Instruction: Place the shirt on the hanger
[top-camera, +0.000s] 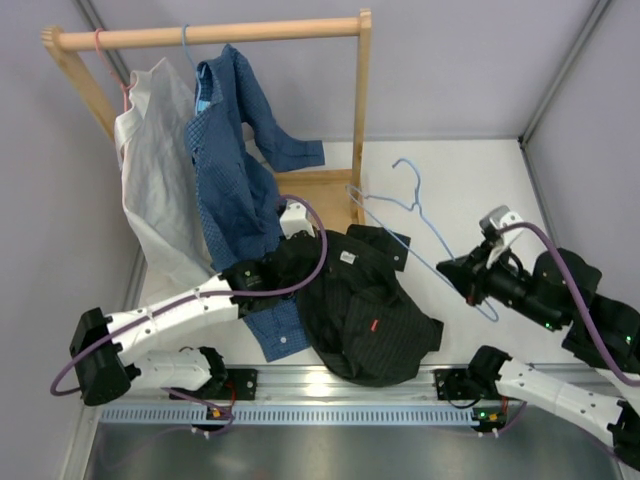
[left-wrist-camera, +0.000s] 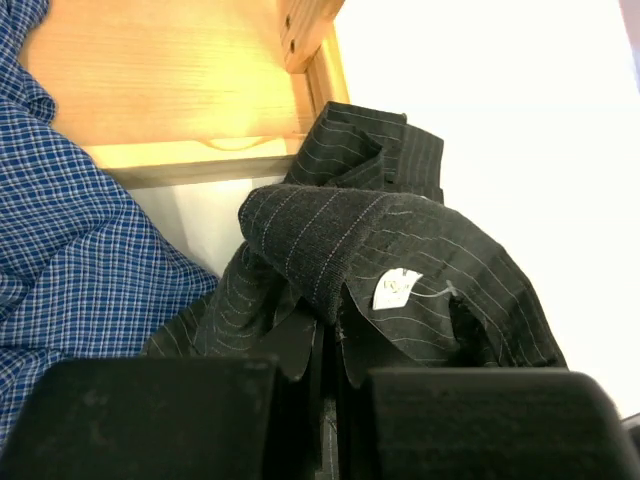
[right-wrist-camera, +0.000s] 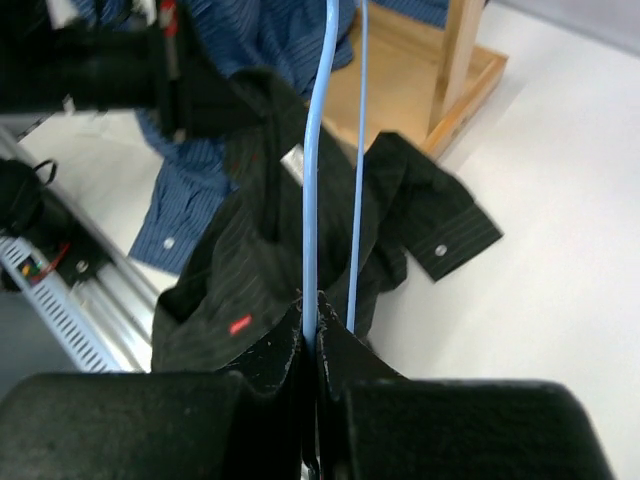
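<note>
Operator: Right claw fills the bottom of its wrist view, jaws clamped on one thin rod of the hanger. Left claw is pinched together on a fold of the shirt up by the collar.

Spotter: Where's the rest of the shirt?

Operator: Heaped on the table, near middle, just right of the blue shirt and on the near side of the rack base. I hold the hanger to its right, with the far tip reaching toward that base.

Spotter: What worries you?

Operator: Three things. That rod is thin and probably slick, so it could swivel in my grip once cloth drags on it. I hold only one fold, and I can't tell whether it's a single layer. If I've caught both sides of the neck, the hanger arm won't go in. And the blue shirt's hem lies against the black one beside my left arm, so a lift could drag it along.
</note>
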